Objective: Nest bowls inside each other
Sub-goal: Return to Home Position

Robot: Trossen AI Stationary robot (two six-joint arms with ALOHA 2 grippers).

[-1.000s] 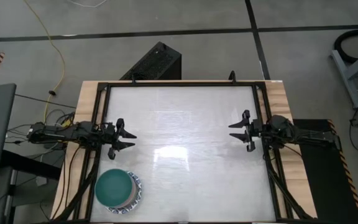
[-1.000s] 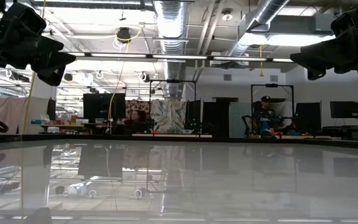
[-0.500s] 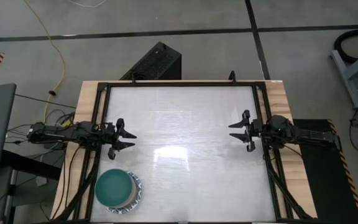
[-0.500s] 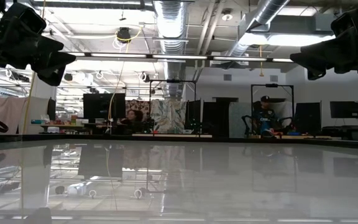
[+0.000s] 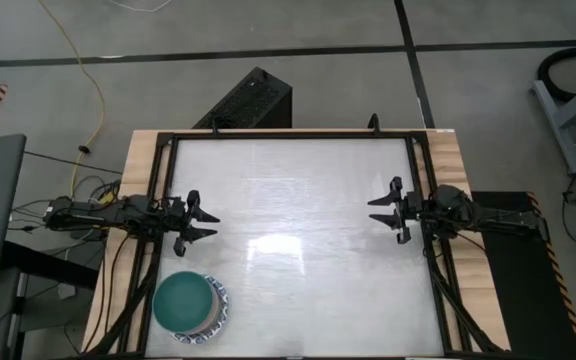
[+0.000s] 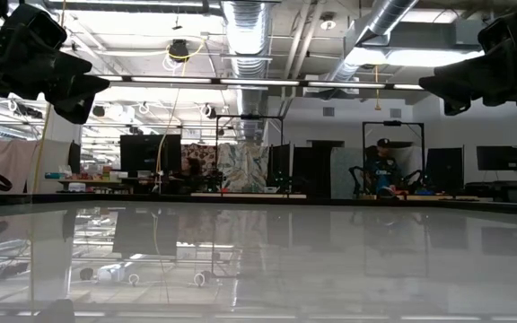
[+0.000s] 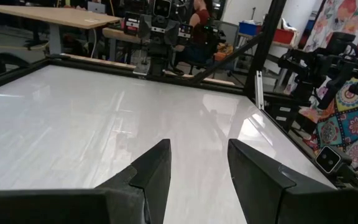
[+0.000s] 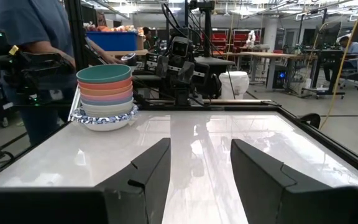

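Two open, empty pincers: the left pincer (image 5: 213,226) hovers near the nested bowls (image 5: 190,305), the right pincer (image 5: 372,211) well apart from them.

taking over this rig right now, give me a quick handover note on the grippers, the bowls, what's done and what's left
Left gripper: open, holding nothing, pulled back at the left edge of the white table top.
Right gripper: open, holding nothing, pulled back at the right edge.
Bowls: one stack of small round bowls at the table corner on the left arm's side, with the dark green bowl on top and a white bowl with a blue-patterned rim at the bottom.
Done: nesting looks finished; no loose bowl shows in any view.
Left: probably nothing beyond confirming both arms are parked.
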